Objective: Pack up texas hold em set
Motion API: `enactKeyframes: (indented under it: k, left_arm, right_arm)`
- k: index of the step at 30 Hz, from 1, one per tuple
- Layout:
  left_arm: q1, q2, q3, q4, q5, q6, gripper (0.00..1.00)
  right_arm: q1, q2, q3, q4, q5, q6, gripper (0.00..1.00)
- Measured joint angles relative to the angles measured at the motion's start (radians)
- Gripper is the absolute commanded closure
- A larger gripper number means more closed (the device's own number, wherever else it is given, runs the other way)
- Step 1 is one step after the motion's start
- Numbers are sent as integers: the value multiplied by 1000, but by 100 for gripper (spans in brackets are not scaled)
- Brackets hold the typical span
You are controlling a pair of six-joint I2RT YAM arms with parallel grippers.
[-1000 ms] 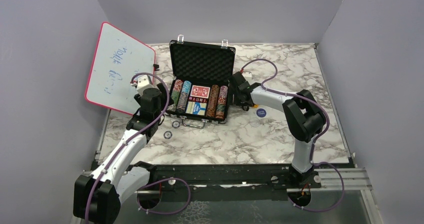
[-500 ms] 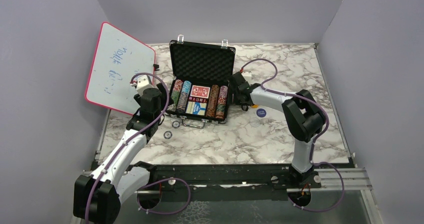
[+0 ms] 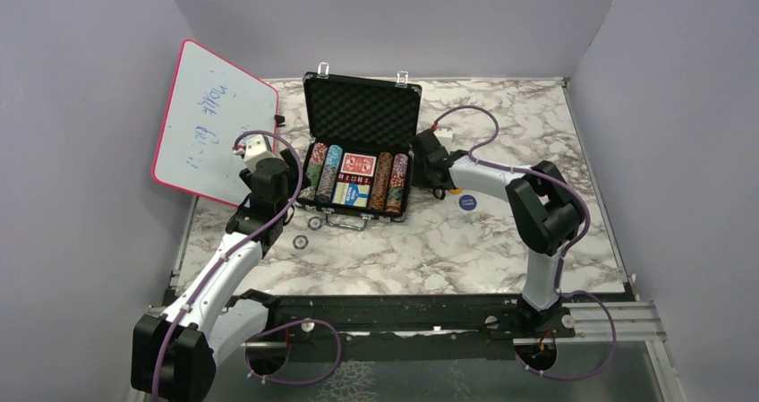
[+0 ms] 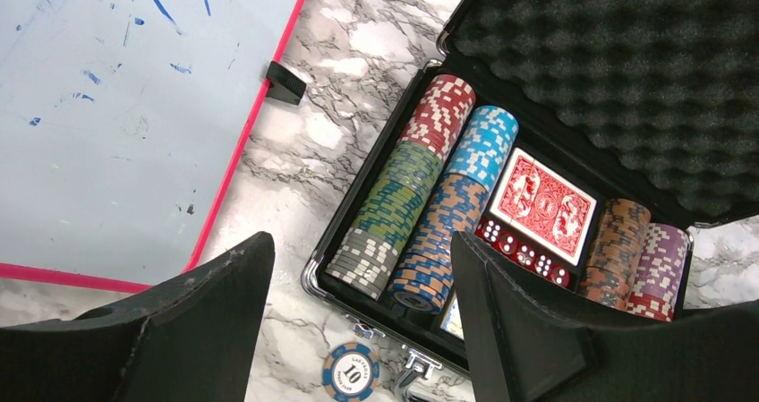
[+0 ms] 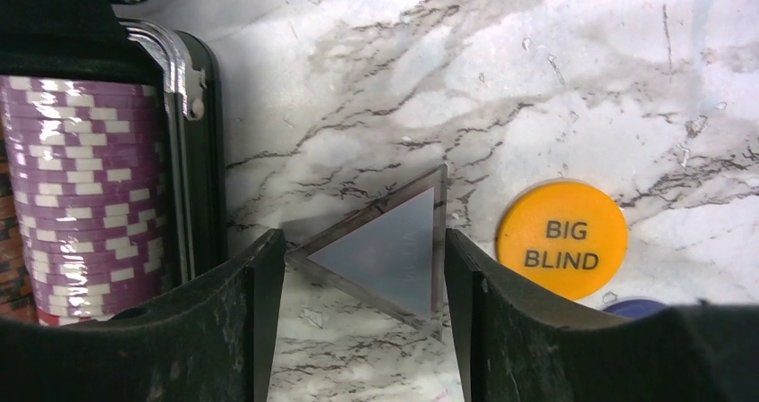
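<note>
The black briefcase (image 3: 362, 115) stands open at the table's middle, foam lid up. It holds rows of striped chips (image 4: 421, 201), a red card deck (image 4: 543, 204), red dice (image 4: 524, 252) and a blue deck (image 3: 355, 192). My left gripper (image 4: 362, 330) is open and empty over the case's front left corner, above a loose blue chip (image 4: 350, 372). My right gripper (image 5: 365, 321) has closed, low beside the case's right wall (image 5: 192, 151). Its fingers grip a flat grey triangular piece (image 5: 394, 254). An orange "BIG BLIND" button (image 5: 561, 239) and a blue button (image 3: 467, 202) lie to its right.
The pink-framed whiteboard (image 3: 213, 120) leans at the back left, close to my left arm. Two loose chips (image 3: 307, 233) lie in front of the case's left corner. Purple-grey walls close in the left, back and right sides.
My right gripper has shifted slightly to the right beside the case's right wall. The left arm has not visibly moved.
</note>
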Motion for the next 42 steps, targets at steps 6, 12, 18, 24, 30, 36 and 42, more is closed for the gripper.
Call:
enactKeyframes:
  k: [6,12,18,24,30,36,42]
  left_arm:
    - [0,-11,0,0,-1,0,25]
    - [0,-27,0,0,-7,0,25]
    - [0,-30,0,-1,-8,-1,25]
    - [0,-30,7,-26,-8,-3,25]
    - [0,-33,7,-33,-26,-3,24]
    - [1,-33,7,-33,-36,0,24]
    - [1,-33,7,-33,-47,1,24]
  right_arm:
    - [0,-60,-27,-61,0,0,45]
    - [51,-166,-1,-82,-9,-2,46]
    - [170,-109,174,-68,-25,-28,46]
    - [229,60,377,-49,-28,-77,46]
    - [231,235,572,-65,-28,-109,46]
    - [233,311,628,-85,-28,-125,45]
    - [238,361,669,-87,-28,-161,42]
